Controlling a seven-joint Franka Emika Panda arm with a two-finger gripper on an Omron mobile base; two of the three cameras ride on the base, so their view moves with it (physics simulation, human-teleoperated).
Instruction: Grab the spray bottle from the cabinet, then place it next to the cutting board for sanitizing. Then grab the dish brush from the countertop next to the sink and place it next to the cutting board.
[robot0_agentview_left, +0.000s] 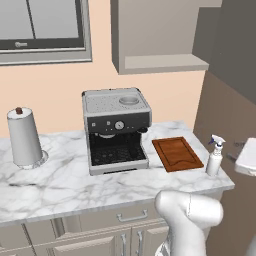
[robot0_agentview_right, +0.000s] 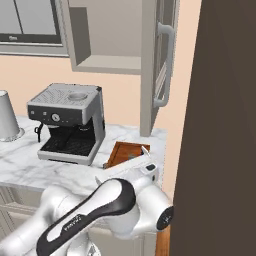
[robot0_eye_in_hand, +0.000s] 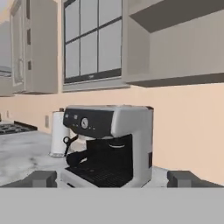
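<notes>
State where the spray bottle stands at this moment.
In the left base view the spray bottle stands upright on the countertop near its right end, just right of the cutting board, apart from it.

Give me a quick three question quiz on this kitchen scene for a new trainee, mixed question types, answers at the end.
1. True or false: the spray bottle stands on the countertop, to the right of the cutting board.
2. What sits directly left of the cutting board?
A. paper towel roll
B. coffee machine
C. sink
3. Fill in: the gripper's fingers stand ____ with nothing between them.

Key
1. True.
2. B, the coffee machine; the paper towel roll stands farther left.
3. Open.
</notes>
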